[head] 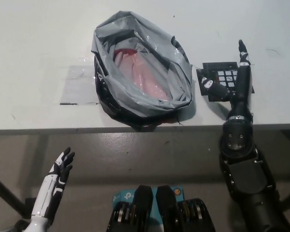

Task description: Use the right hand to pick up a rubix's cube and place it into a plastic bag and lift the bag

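Right of the open plastic bag, the Rubik's cube sits on the tabletop; right hand over it, fingers spread, ungrasped. Left hand idles near left, fingers released.

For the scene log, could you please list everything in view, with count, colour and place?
Rubik's cube: one, mostly black with pale stickers, on the table right of the bag, under the right hand.
Plastic bag: one, grey, mouth open, pink and red contents inside, centre of the table.
Table: one, white, upper part of the view.
Tape patch: one, clear, on the table left of the bag.
Right hand: one, black, fingers spread over the cube.
Left hand: one, white, open, resting lower left below the table edge.
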